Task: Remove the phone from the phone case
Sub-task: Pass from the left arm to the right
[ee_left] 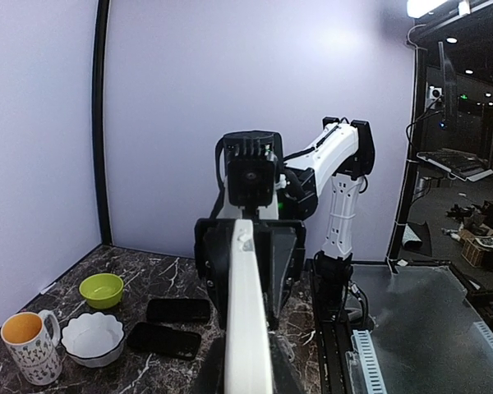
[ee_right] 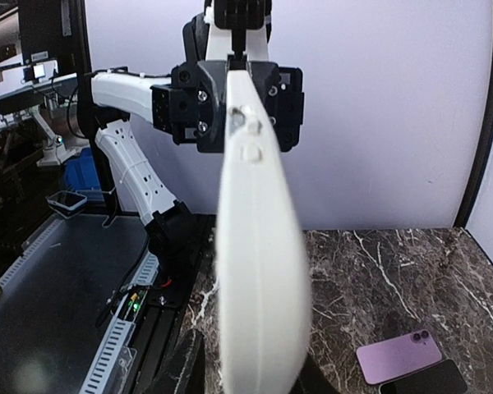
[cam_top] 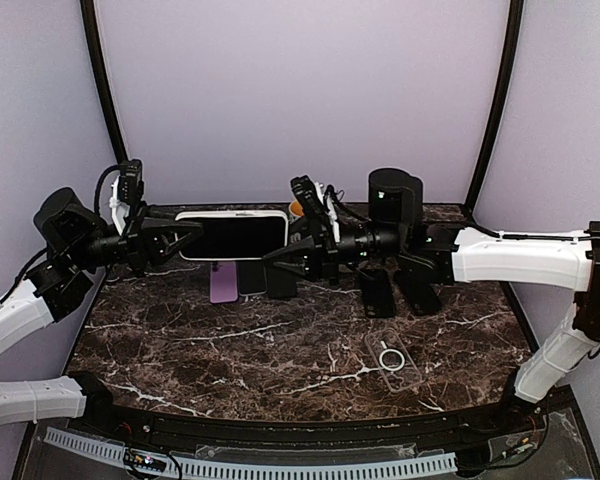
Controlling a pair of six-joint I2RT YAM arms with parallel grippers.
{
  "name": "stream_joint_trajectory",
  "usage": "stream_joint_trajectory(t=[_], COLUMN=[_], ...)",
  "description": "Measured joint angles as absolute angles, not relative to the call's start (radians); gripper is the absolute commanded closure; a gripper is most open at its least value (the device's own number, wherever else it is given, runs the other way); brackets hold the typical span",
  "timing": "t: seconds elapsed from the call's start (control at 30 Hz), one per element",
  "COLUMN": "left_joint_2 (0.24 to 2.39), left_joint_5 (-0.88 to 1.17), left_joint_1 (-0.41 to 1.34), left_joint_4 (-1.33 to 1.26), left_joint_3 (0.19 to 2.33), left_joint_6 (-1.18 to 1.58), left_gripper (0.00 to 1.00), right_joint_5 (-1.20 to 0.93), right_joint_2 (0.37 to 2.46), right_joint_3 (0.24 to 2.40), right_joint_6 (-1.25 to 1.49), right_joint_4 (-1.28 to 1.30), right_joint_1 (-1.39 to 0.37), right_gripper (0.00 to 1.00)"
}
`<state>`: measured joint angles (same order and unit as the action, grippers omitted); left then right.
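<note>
A phone with a dark screen, in a white phone case (cam_top: 230,236), hangs lengthwise above the back of the table. My left gripper (cam_top: 185,235) is shut on its left end. The right gripper (cam_top: 280,250) has its fingers open on either side of the right end. In the left wrist view the white case edge (ee_left: 246,328) runs straight away from my left gripper (ee_left: 248,373) toward the right gripper's black body. In the right wrist view the case edge (ee_right: 259,246) fills the middle, with my right gripper (ee_right: 259,377) flanking it at the bottom.
Under the held phone lie a purple phone (cam_top: 223,281) and black phones (cam_top: 251,277); more black phones (cam_top: 377,292) lie to the right. A clear case (cam_top: 390,355) lies toward the front. A mug (ee_left: 31,345), white bowl (ee_left: 92,336) and green bowl (ee_left: 102,289) stand at the back.
</note>
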<state>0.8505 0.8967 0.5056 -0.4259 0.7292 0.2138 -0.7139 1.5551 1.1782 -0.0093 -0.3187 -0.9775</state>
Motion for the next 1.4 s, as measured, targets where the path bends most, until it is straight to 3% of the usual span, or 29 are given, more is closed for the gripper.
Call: stream_joint_trajectory(t=[0.1,0.23,0.47,0.67,0.73,0.77,0.8,0.83,0.9,0.97,1.2,1.4], left_joint_2=[0.850,0.849,0.827,0.815,0.810,0.807,0.804,0.801,0.798,0.794,0.709,0.658], left_joint_5=[0.884,0.875,0.869,0.865,0.862,0.862,0.861,0.859,0.856,0.862,0.888,0.889], left_joint_1=[0.506,0.506,0.506,0.506,0.505,0.503,0.503,0.503,0.502,0.502,0.502,0.502], left_joint_4=[-0.429,-0.446,-0.458,-0.472,-0.472,-0.471,-0.464,-0.455,-0.423,-0.377,-0.252,-0.192], left_joint_3=[0.727,0.725,0.724,0.718,0.718,0.718,0.719,0.720,0.730,0.744,0.730,0.682], left_joint_6=[0.215,0.225,0.239,0.251,0.254,0.252,0.246,0.232,0.188,0.146,-0.021,-0.126], left_gripper=[1.00,1.00,1.00,1.00,0.92,0.74,0.63,0.41,0.20,0.14,0.07,0.13], right_joint_5=[-0.713,-0.715,-0.722,-0.739,-0.743,-0.744,-0.744,-0.744,-0.738,-0.728,-0.558,-0.444], right_joint_2=[1.556,1.556,1.575,1.593,1.597,1.597,1.598,1.598,1.598,1.598,1.573,1.557], right_joint_3=[1.183,1.184,1.184,1.192,1.201,1.206,1.211,1.214,1.217,1.217,1.219,1.236], right_joint_6=[0.008,0.041,0.101,0.136,0.131,0.130,0.125,0.120,0.109,0.085,-0.049,-0.130], right_joint_4=[-0.343,-0.386,-0.476,-0.532,-0.527,-0.523,-0.513,-0.508,-0.476,-0.426,-0.180,0.014], right_joint_1=[-0.984,-0.986,-0.985,-0.985,-0.984,-0.984,-0.984,-0.984,-0.989,-0.993,-0.996,-0.990], right_gripper=[0.62,0.74,0.79,0.96,1.00,1.00,1.00,1.00,1.00,1.00,1.00,1.00])
